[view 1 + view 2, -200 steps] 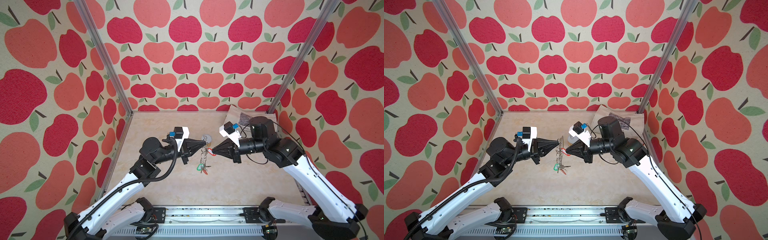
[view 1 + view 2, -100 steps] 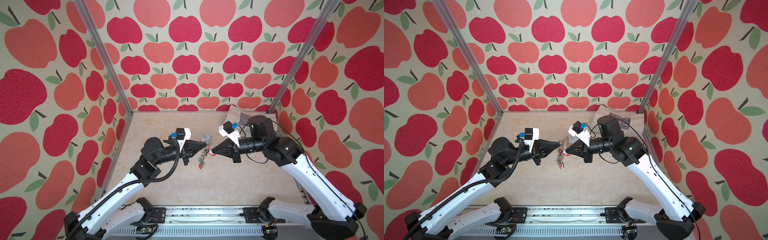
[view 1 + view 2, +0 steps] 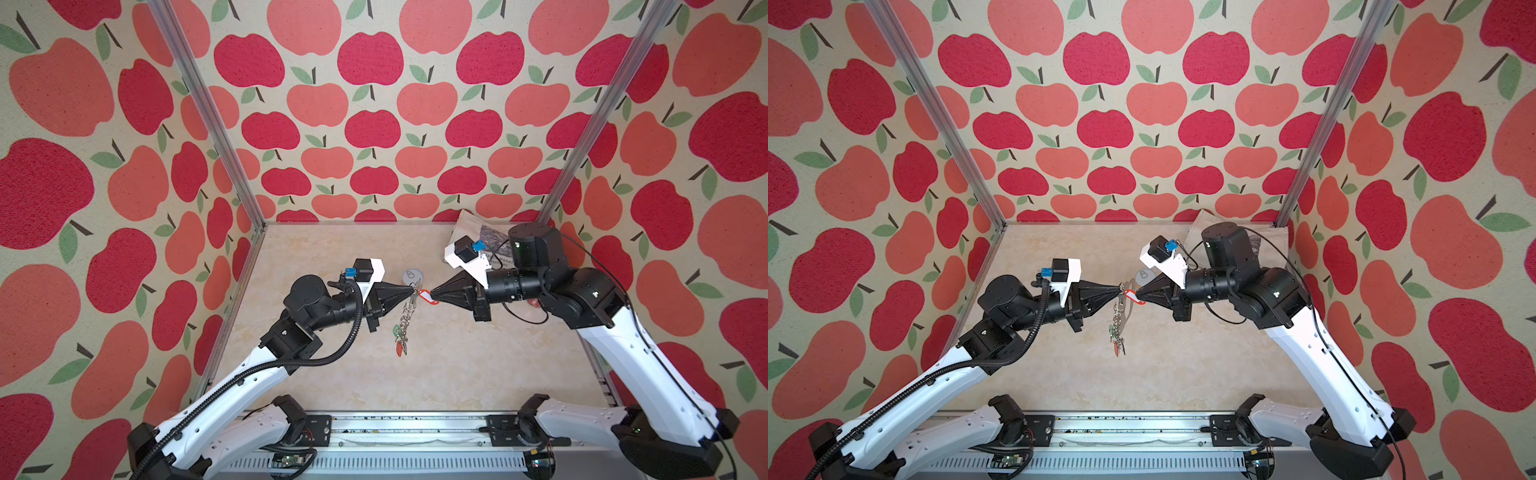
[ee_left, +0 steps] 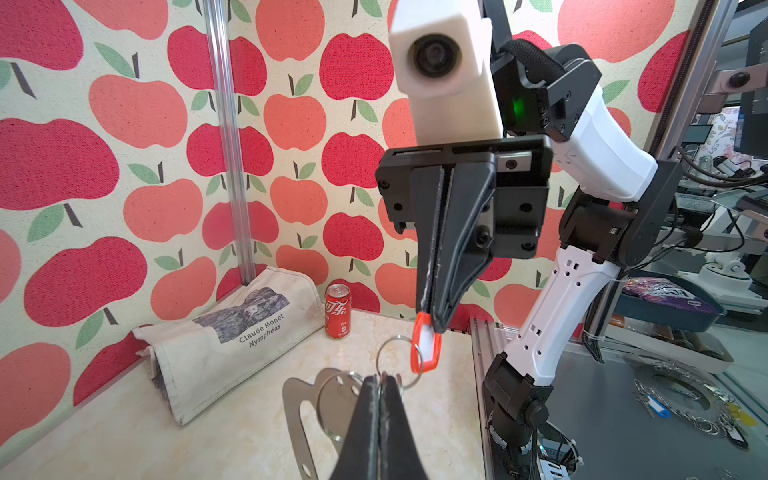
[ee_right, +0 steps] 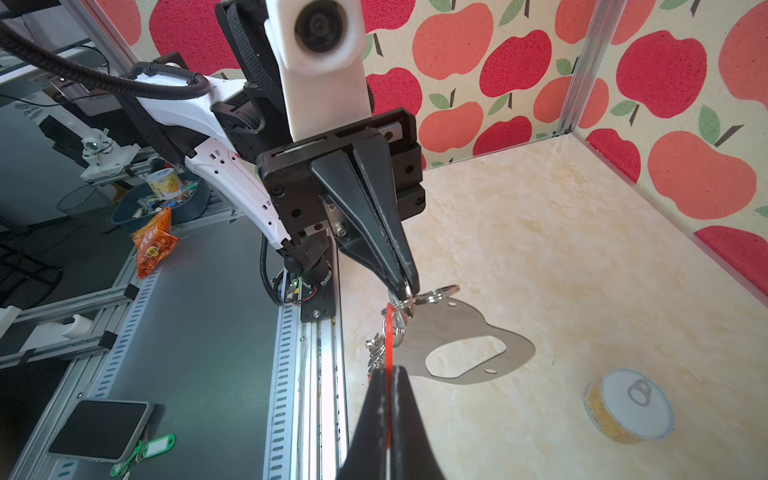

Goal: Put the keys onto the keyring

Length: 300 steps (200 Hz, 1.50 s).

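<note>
The keyring (image 4: 299,399) is a flat grey plate with a slot, held in the air. In both top views it hangs nearly edge-on (image 3: 409,311) (image 3: 1121,313). My left gripper (image 3: 413,291) (image 4: 380,376) is shut on a metal ring at the plate's edge. My right gripper (image 3: 432,296) (image 5: 388,370) is shut on a red key tag (image 4: 426,349) (image 5: 389,332) right beside it. That tag's ring (image 4: 397,357) crosses the pinched ring; whether they are linked I cannot tell. Keys with a green tag (image 3: 398,332) and a red tag (image 3: 401,348) dangle from the plate's lower rings.
A folded cloth bag (image 4: 232,328) (image 3: 486,237) lies in the back right corner with a red cola can (image 4: 337,311) next to it. A tin can (image 5: 629,405) (image 3: 412,275) stands behind the grippers. Off the table lie a phone (image 5: 99,428) and a green key tag (image 5: 156,444).
The hanging plate and its keys have swung a little. Both grippers stay shut and have barely shifted.
</note>
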Motion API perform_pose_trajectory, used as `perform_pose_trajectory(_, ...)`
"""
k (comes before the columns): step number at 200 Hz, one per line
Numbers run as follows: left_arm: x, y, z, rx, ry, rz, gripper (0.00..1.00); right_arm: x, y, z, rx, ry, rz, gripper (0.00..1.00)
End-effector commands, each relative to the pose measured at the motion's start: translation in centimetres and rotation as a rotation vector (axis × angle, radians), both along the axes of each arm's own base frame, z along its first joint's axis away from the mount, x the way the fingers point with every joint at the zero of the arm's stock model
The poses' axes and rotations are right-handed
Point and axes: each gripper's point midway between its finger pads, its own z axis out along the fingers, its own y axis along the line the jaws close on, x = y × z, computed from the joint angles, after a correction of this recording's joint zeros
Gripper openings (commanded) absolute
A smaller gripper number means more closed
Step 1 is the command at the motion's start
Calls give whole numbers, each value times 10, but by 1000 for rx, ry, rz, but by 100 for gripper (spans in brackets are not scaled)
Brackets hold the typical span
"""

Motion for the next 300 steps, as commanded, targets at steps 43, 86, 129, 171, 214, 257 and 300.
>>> perform_pose_trajectory(43, 6, 7, 11, -15, -36, 69, 1, -6, -4, 11, -40, -52, 13, 0)
perform_pose_trajectory(86, 8, 12, 10, -18, -31, 103, 43, -3, -1, 12, -54, -74, 8, 0)
perform_pose_trajectory(129, 8, 18, 6, -5, -11, 132, 53, 0, 0, 10, -63, -71, 5, 0)
perform_pose_trajectory(171, 12, 26, -5, 11, 40, 188, 65, 5, 2, 8, -76, -73, -11, 0)
perform_pose_trajectory(214, 31, 54, -33, 34, 172, 374, 86, 18, 23, -14, -69, 5, 3, 0)
perform_pose_trajectory(257, 40, 96, -67, 73, 281, 575, 93, 37, 54, -39, -40, 90, 22, 0)
perform_pose_trajectory(300, 35, 129, -80, 72, 324, 698, 95, 56, 93, -71, -12, 175, 62, 0)
